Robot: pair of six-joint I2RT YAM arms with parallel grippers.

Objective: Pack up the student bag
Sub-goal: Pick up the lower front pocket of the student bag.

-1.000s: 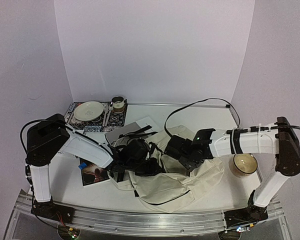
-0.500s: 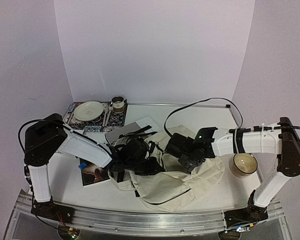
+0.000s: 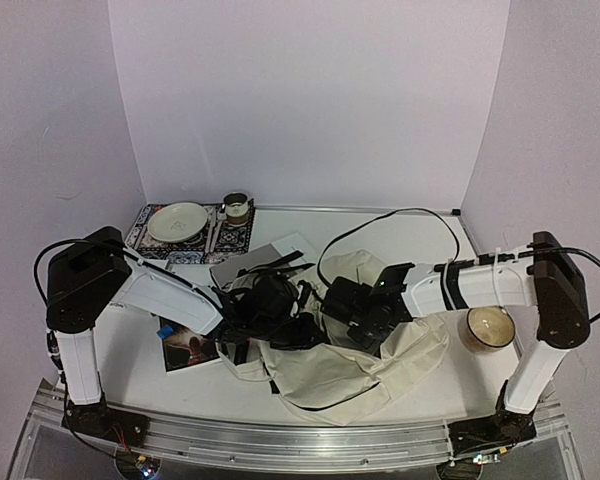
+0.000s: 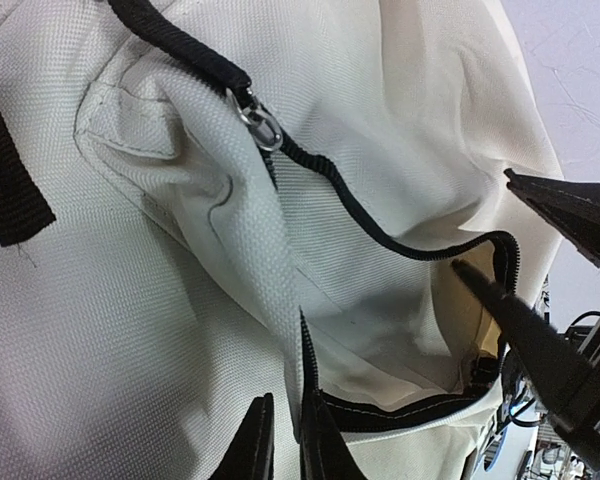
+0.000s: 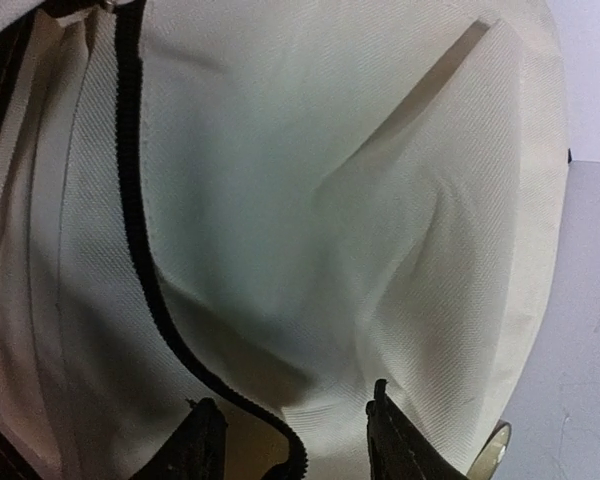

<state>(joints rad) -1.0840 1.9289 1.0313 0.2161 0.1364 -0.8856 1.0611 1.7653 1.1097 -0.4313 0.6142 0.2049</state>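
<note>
The student bag [image 3: 352,368] is a cream fabric backpack with black straps, lying flat at the table's middle. Its black zipper [image 4: 380,228] is undone and the mouth gapes. My left gripper [image 4: 285,445] is shut on the zipper edge of the bag's opening, with cloth pinched between its fingers; it also shows in the top view [image 3: 302,330]. My right gripper [image 5: 295,445] is open and straddles the opposite zipper edge [image 5: 140,250]. In the left wrist view its fingers [image 4: 525,335] reach into the mouth. In the top view it [image 3: 342,308] sits just right of the left gripper.
A plate [image 3: 178,221] on a patterned mat and a cup [image 3: 237,208] stand at the back left. A grey notebook [image 3: 248,263] and a photo book [image 3: 187,350] lie left of the bag. A bowl stands at the right. A black cable [image 3: 400,215] loops behind.
My right gripper has moved left across the bag, closing in on the left gripper at the bag's opening. The left gripper has held its place.
</note>
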